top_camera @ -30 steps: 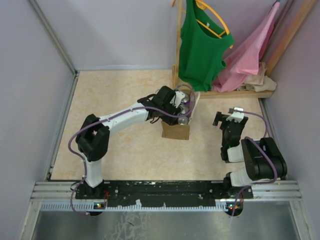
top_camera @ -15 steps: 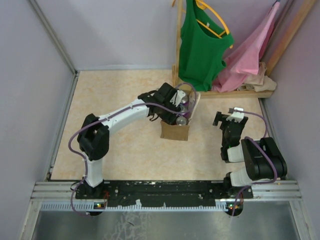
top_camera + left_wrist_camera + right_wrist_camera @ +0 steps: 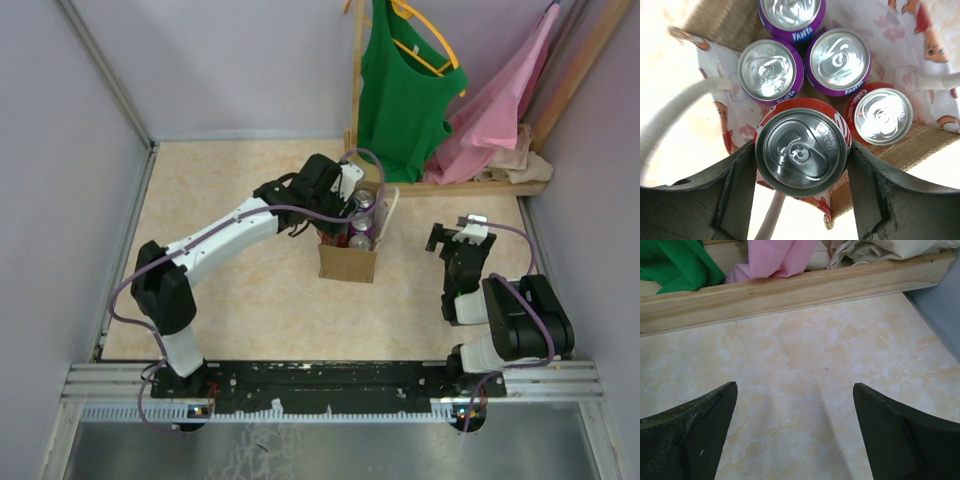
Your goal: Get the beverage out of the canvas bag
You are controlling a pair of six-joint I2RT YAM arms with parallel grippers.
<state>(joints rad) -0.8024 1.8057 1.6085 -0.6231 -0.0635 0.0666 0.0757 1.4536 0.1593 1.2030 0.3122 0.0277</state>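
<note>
Pinching a red can [image 3: 802, 150] by its sides, the left gripper [image 3: 801, 165] holds it higher than three purple cans [image 3: 840, 59] and another red can [image 3: 883, 116], all upright inside the canvas bag [image 3: 348, 262] mid-table. The right gripper [image 3: 794, 390] hangs spread over the table [image 3: 805, 355].

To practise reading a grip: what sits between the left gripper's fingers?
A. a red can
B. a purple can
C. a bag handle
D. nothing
A: in the left wrist view the left gripper has a finger against each side of the red can.
</note>
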